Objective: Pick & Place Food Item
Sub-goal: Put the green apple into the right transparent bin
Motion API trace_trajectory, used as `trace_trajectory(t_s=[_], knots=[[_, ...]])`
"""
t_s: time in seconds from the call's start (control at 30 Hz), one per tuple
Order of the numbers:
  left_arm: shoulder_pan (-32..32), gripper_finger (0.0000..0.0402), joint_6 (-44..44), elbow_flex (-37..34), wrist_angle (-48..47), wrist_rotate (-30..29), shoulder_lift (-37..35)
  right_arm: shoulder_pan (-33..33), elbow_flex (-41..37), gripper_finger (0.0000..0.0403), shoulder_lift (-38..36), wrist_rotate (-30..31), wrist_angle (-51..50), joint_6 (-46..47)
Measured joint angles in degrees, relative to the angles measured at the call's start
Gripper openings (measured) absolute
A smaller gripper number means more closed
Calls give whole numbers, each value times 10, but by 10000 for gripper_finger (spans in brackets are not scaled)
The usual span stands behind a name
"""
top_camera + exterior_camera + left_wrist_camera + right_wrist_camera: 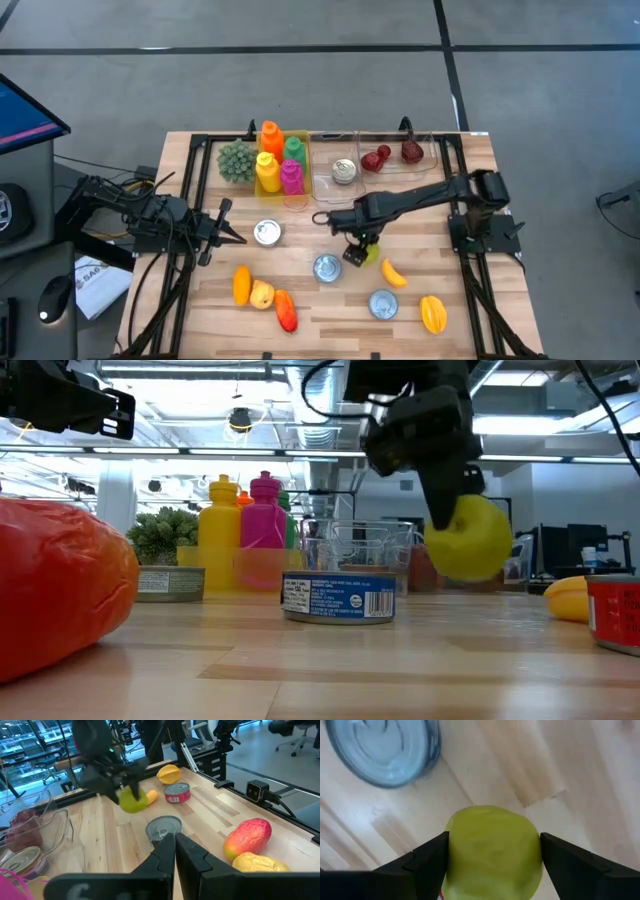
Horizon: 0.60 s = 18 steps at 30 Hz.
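A wooden surface (320, 310) holds scattered toy food and cans. The right claw (492, 857) grips a yellow-green fruit (492, 850), possibly a lime or small apple, one finger on each side. The low view shows the fruit (468, 540) lifted clear of the wood. It hangs near the middle of the surface, just beside a silver can (327, 267). A small yellow fruit (393, 272) lies close by, toward the right edge.

The left claw (232, 232) waits near the left edge, its fingers together and holding nothing.

Along the far edge stand coloured bottles (278, 160) and clear trays (385, 160) holding a can and dark red items.

To do this carry well, the fruit should probably be kept high enough to clear the can and the tray rim. The squeeze should stay even, since a round fruit can slip. Release should come only once it is low inside the chosen spot.
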Motion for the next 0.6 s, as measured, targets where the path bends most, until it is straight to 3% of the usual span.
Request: trace_trajectory(t_s=[0.3, 0.6], knots=[[0, 2, 0, 0, 18, 0, 7, -42, 0, 290, -110, 137, -53, 29], [0, 2, 0, 0, 27, 0, 8, -101, 0, 290, -163, 339, -93, 64]])
